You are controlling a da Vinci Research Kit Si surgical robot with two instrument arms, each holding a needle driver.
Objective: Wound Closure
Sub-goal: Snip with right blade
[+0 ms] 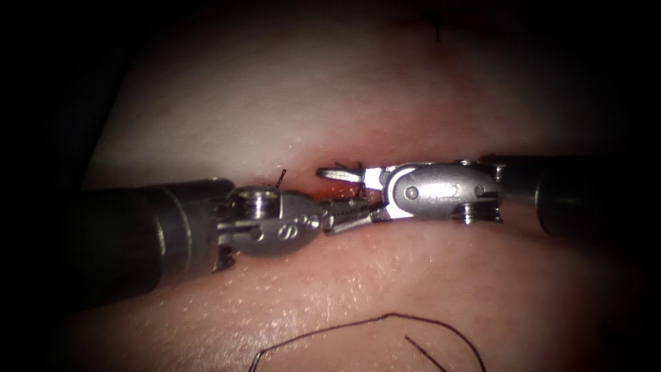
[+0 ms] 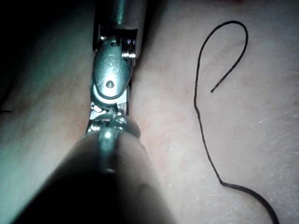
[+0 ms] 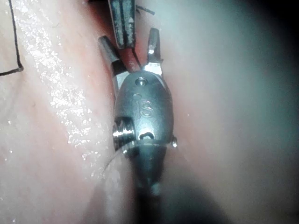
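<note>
Jaws of right tool (image 1: 344, 186) apart, left tool (image 1: 348, 215) closed between them over the cut (image 1: 330, 189); needle on the tissue.

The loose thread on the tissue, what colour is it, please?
Dark, nearly black thread; clearest in the left wrist view.

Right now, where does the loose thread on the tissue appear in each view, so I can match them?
Endoscope view: the loose thread curves over the tissue below both tools.
Left wrist view: it loops on the tissue beside the left tool's shaft.
Right wrist view: a bent stretch lies beside the right tool.
Shared landmark: the right tool, jaws open and empty, meeting the left tool at the cut.
</note>
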